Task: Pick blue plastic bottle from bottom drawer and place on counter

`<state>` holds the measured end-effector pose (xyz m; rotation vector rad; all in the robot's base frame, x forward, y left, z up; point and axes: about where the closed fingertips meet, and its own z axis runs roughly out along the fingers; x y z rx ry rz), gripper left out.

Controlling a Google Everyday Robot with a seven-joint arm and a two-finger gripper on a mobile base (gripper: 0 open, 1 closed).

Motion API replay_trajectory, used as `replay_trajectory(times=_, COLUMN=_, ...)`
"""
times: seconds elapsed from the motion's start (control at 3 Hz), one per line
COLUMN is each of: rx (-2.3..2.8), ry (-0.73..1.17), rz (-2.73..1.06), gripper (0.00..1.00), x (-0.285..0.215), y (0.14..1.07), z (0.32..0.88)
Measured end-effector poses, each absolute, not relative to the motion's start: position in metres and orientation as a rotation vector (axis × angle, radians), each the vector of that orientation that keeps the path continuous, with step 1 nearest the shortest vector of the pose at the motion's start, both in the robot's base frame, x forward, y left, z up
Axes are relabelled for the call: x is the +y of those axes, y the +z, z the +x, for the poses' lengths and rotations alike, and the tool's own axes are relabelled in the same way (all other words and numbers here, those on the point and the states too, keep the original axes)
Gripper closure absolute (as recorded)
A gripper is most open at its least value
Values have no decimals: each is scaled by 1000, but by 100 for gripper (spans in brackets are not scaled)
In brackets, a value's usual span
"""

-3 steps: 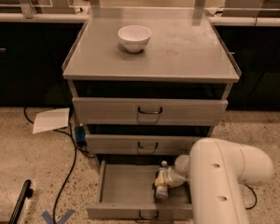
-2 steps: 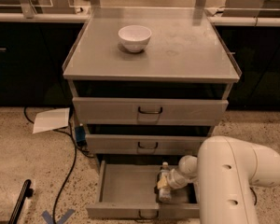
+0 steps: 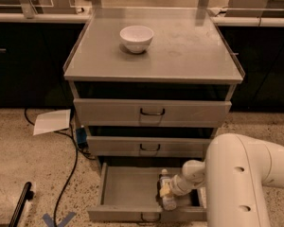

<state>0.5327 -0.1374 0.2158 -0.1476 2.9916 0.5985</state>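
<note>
Camera view: hand [image 3: 165, 191] at the clear blue plastic bottle [image 3: 169, 203] in the shallow grey metal bottom drawer [image 3: 128, 191], grip unclear.

I see warm, even light falling from above on the counter [image 3: 189, 56], with a pale sheen over its far right part and a soft shadow beneath the white bowl [image 3: 137, 38]. The gaps under the counter and between the drawers go dark. The gripper [image 3: 166, 191], low in the bottom drawer [image 3: 128, 193] at its right, sits in dimmer light beside the bright white arm [image 3: 241, 174].
</note>
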Motion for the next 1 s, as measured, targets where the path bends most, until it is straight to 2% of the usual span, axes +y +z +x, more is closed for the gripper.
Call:
replay_trajectory(times=0.33, rx=2981, ry=620, rz=-171, gripper=100, x=-130, y=219, z=532)
replay_trajectory(times=1.0, rx=2824, ry=619, rz=-423, gripper=100, x=-111, y=327, z=498)
